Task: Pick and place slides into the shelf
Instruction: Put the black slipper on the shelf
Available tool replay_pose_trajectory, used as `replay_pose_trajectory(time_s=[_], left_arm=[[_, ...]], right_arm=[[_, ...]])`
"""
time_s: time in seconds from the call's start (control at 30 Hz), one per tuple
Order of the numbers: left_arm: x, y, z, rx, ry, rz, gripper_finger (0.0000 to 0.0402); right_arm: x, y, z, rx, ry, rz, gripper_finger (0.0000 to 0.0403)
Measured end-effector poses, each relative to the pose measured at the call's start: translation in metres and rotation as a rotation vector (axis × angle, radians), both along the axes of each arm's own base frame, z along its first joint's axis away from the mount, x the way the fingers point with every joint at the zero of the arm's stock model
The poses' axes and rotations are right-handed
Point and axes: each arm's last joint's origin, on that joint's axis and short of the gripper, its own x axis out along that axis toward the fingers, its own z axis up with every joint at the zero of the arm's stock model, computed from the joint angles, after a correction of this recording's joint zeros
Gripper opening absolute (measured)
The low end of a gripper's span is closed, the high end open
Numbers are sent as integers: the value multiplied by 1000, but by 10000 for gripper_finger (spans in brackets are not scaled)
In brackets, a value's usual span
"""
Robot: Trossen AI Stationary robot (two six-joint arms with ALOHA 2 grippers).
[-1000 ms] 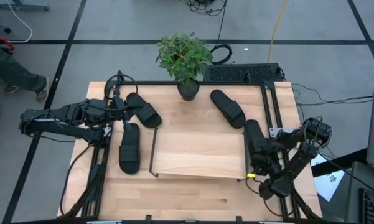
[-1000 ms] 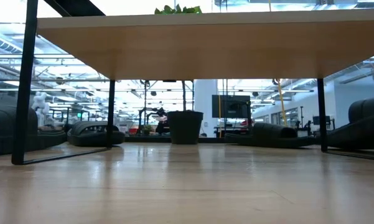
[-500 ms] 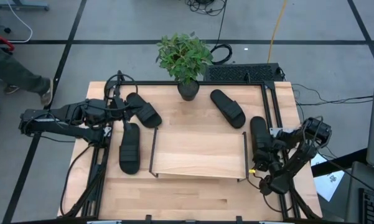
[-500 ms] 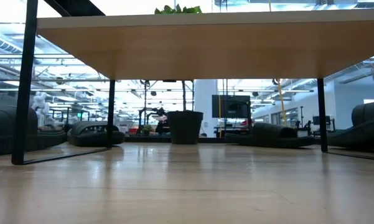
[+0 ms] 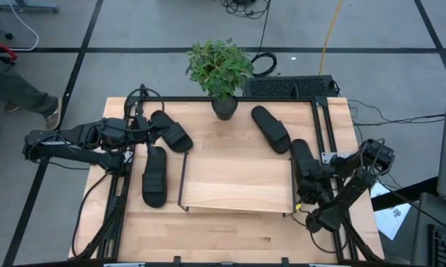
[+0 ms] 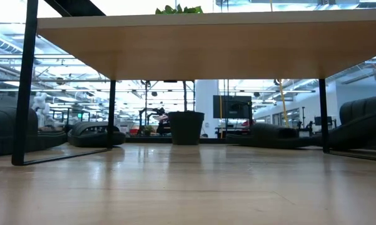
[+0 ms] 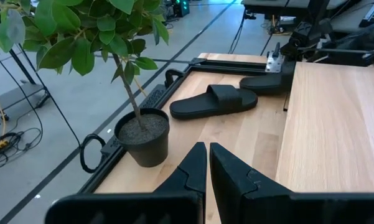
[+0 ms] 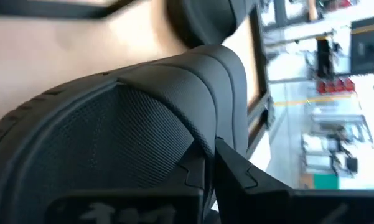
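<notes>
High view: the right gripper [image 5: 317, 194] apparently clamps 1 matte black ribbed-strap slide [image 5: 304, 167] beside the light wood shelf [image 5: 237, 178]; the left gripper [image 5: 144, 132], fingers closed, holds nothing.

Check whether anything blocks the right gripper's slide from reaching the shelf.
The shelf's black wire end frame stands between the board and the slide held by the right gripper. Nothing else visible intervenes. The left gripper waits far left.

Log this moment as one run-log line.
right gripper: gripping slide beside shelf | left gripper: shut, idle | shelf top: no slides
</notes>
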Motion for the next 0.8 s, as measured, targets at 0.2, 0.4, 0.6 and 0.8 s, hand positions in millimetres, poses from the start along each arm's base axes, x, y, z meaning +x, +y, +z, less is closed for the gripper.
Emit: replay_pose_trajectory(time_s=[0.2, 0.4, 0.6, 0.8], left_arm=[[0, 0, 0, -6, -3, 2, 21], [0, 0, 0, -45, -19, 15, 21], [0, 0, 0, -52, -23, 18, 21], [0, 0, 0, -43, -19, 15, 21]], right_arm=[[8, 18, 14, 71, -57, 42, 1], [7, 22, 19, 112, -60, 29, 1], [-11, 17, 24, 160, -45, 7, 1], [-22, -7, 29, 172, -96, 15, 1]])
